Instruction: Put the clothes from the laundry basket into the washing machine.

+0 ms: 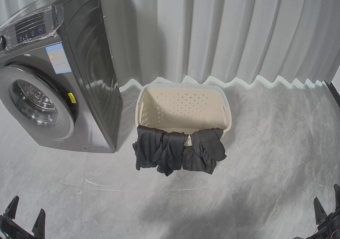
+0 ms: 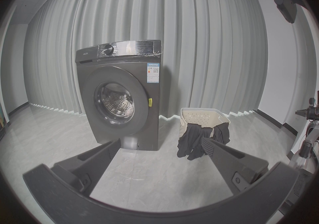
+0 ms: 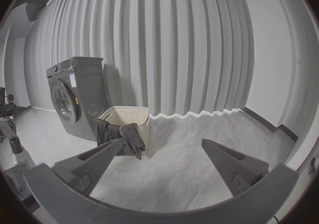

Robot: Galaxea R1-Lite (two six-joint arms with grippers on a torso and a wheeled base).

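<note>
- Left pincer [image 1: 26,211] hangs high over the floor [image 1: 248,186], fingers spread wide, nothing between them.
- Right pincer [image 1: 326,197] hangs level with it on the opposite side, also spread and holding nothing.
- Dark clothes [image 1: 179,151] lie ahead of both pincers and between them, well apart from either. They are draped over the basket's near rim, their ends hanging down its outer wall towards the floor.
- The cream basket [image 1: 184,108] stands upright on the floor just behind the clothes, its perforated inner walls bare.
- The grey washer [image 1: 88,73] stands ahead of the left pincer, beside the basket on that pincer's side, its round door [image 1: 35,103] shut.
- A pale pleated curtain [image 1: 230,20] hangs beyond the basket and washer, farthest from both pincers.
</note>
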